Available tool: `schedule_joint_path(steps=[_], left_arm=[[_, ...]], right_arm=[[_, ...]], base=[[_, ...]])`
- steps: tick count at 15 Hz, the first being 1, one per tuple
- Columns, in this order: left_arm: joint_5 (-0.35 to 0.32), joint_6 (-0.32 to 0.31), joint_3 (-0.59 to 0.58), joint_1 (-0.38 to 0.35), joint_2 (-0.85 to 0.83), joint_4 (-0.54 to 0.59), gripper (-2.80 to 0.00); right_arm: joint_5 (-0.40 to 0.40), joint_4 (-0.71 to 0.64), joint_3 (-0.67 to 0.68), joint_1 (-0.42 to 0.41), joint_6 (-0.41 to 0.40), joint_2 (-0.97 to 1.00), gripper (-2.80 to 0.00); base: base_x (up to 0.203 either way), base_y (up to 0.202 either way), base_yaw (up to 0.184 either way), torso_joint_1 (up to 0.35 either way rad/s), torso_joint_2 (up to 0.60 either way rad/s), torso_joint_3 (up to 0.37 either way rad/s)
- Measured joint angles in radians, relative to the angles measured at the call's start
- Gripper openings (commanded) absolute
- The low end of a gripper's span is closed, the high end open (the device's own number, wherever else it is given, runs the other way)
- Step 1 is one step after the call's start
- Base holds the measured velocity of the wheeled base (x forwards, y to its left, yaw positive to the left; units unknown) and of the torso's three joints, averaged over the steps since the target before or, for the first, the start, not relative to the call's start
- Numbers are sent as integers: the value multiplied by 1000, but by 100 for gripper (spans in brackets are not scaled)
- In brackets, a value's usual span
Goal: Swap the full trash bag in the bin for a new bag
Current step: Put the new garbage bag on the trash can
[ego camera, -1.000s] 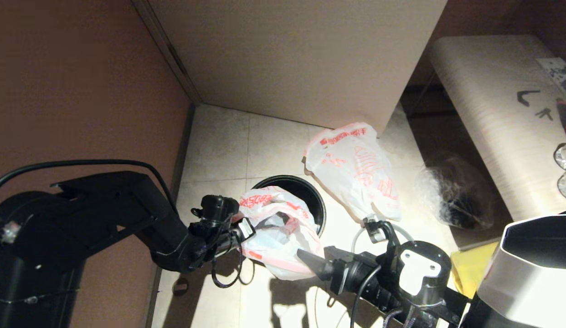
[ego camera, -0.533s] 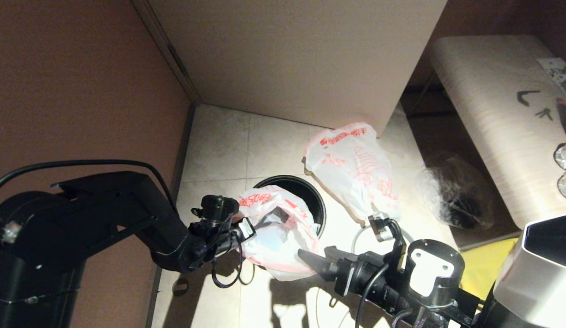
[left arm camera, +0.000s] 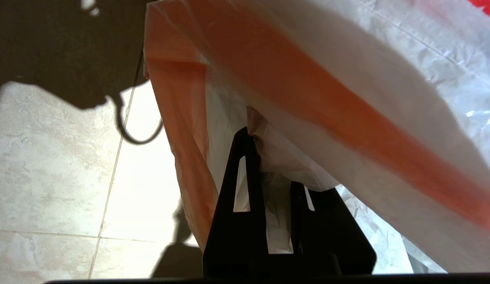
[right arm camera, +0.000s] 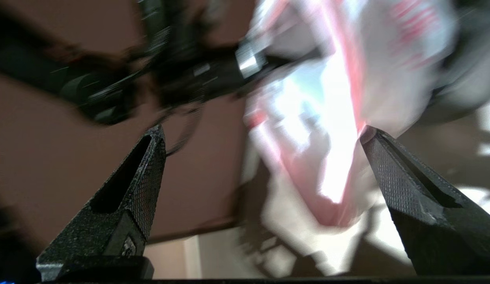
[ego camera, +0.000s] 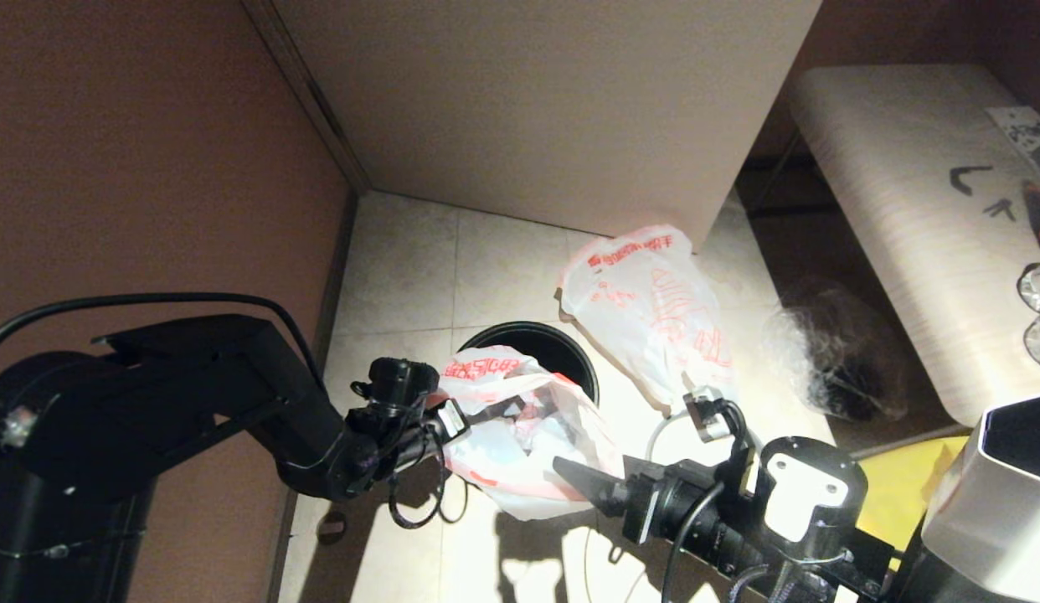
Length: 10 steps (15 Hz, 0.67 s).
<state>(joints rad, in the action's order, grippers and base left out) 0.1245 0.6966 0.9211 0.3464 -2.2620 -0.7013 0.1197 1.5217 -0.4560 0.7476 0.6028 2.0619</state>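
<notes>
Translucent white plastic with red print, the new bag (ego camera: 520, 427) hangs bunched over the near rim of the bin (ego camera: 562, 352), which stands on the pale tiled floor (ego camera: 403, 260). The left claw (ego camera: 449, 419) is clamped on the bag's edge at about nine o'clock of the bin; from the left wrist, its dark fingers (left arm camera: 245, 189) pinch a fold of the thin film (left arm camera: 347, 98). The right claw (ego camera: 574, 477) sits at about six o'clock of the bin, spread wide, its one visible tip just beside the bag's lower bulge; from the right wrist, both textured fingers (right arm camera: 138, 185) stand far apart with the bag (right arm camera: 331, 98) between and beyond them. The full trash bag (ego camera: 654, 310), lumpy with red print, lies on the floor at about one o'clock of the bin, against the beige cabinet (ego camera: 553, 109).
</notes>
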Motion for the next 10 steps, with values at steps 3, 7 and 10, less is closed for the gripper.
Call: schedule_joint_path(steps=[3,7,10], left_arm=[[-1,0,-4,2,7,-1,-280],[-2,2,-11,10,14,-3,-280],[-6,2,-13,11,14,-4,-280]], right_arm=[[-45,-1,1,-64,-103,-25,0],[-70,-40,-4,-28,-204,-75,-280],[-136,-159,-62,4,-273,-81,-280]], base=[[0,0,0,0,0,0],[0,0,0,0,0,0],[0,0,0,0,0,0]])
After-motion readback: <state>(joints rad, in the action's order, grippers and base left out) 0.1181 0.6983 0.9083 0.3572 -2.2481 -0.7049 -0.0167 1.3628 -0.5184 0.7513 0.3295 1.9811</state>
